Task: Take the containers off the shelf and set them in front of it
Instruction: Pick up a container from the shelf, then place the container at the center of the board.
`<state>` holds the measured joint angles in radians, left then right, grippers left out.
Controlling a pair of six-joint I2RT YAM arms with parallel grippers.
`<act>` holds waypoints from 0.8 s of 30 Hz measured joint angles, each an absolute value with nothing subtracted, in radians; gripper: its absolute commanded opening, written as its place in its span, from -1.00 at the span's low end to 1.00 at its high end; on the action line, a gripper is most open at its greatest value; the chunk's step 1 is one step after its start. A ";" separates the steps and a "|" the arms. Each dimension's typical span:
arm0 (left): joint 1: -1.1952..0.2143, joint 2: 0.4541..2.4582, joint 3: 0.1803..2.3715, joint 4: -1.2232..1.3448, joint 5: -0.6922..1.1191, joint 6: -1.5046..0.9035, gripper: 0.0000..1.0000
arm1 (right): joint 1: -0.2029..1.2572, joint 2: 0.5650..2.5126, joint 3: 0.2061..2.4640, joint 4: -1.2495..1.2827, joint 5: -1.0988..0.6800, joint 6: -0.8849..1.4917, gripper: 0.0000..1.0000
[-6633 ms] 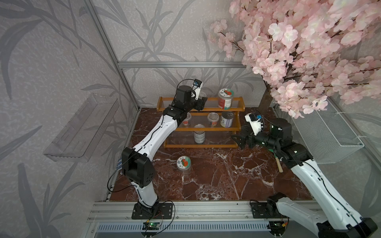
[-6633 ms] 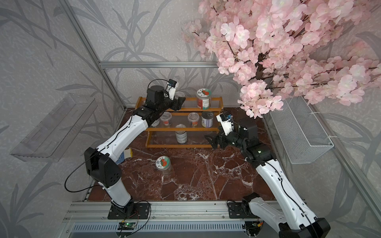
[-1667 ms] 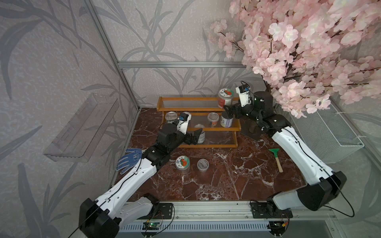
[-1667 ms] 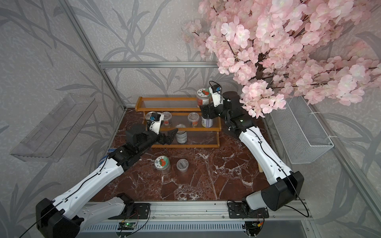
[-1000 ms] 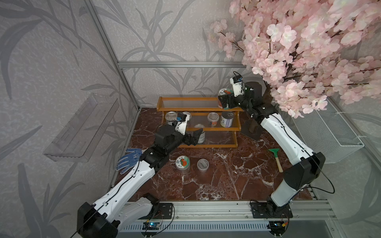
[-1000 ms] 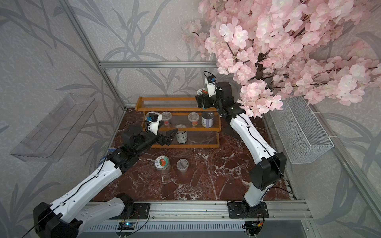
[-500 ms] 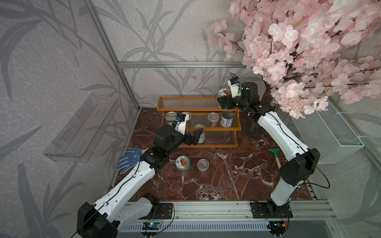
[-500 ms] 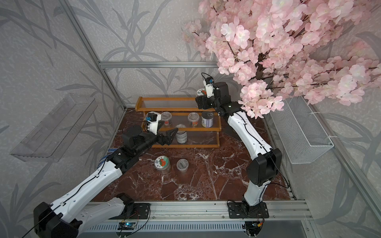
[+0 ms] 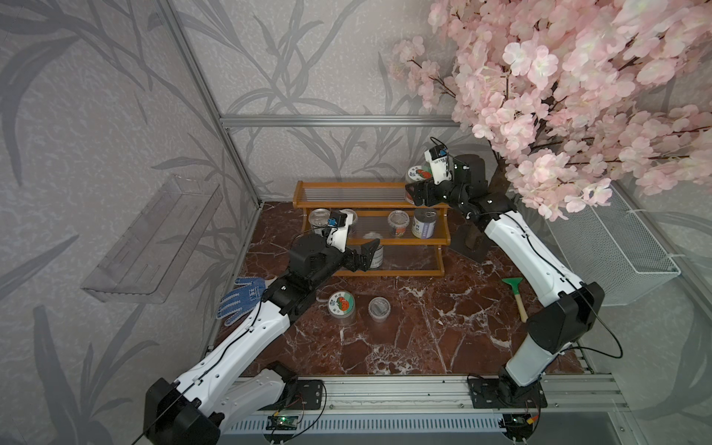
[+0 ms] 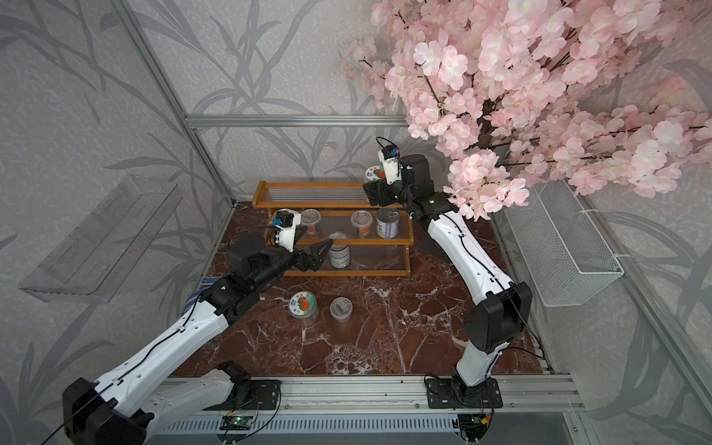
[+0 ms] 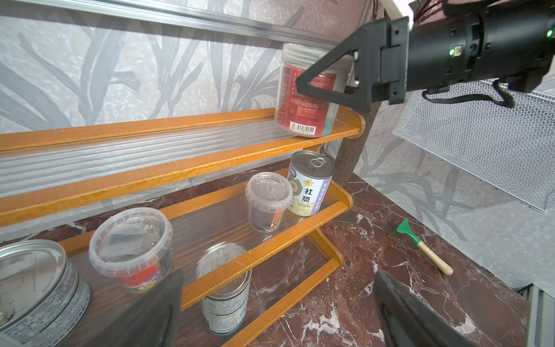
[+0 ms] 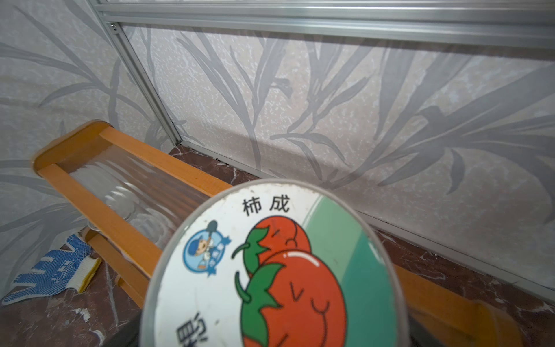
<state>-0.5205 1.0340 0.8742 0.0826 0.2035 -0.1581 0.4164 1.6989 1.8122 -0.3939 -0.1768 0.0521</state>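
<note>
Squarely: jar [image 9: 417,173] (lidded) inside right gripper [image 9: 416,193].

Shelf [image 9: 370,190]: orange-brown frame, clear ribbed panels. Bench [image 9: 424,346]: dark red marble, white veins. Jar [image 12: 270,270]: white lid with red tomatoes and a green band, red label. Glove [image 9: 240,298]: blue-dotted white. Walls [image 9: 115,115]: grey leaf print. Blossoms [image 9: 578,96]: pink. Basket [image 9: 616,239]: white mesh.

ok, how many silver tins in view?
3: left-end tin and right-end tin on the shelf's middle tier; third tin on the bottom tier. None appears hidden.
</note>
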 measured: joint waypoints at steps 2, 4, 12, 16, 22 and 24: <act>-0.520 1.034 0.874 0.082 0.203 -0.158 1.00 | 0.435 1.661 1.797 -0.392 -0.196 0.039 0.49; -0.518 1.034 0.874 0.081 0.203 -0.157 1.00 | 0.457 1.610 1.768 -0.393 -0.216 0.027 0.49; -0.499 1.015 0.866 0.068 0.204 -0.154 1.00 | 0.532 1.282 1.468 -0.401 -0.281 0.003 0.51; -0.493 0.989 0.844 0.052 0.204 -0.151 1.00 | 0.545 1.125 1.260 -0.393 -0.268 0.022 0.51; -0.488 0.981 0.822 0.030 0.204 -0.152 1.00 | 0.614 0.987 0.944 -0.333 -0.222 0.054 0.51; -0.488 0.981 0.820 0.022 0.205 -0.152 1.00 | 0.633 0.963 0.847 -0.299 -0.211 0.064 0.51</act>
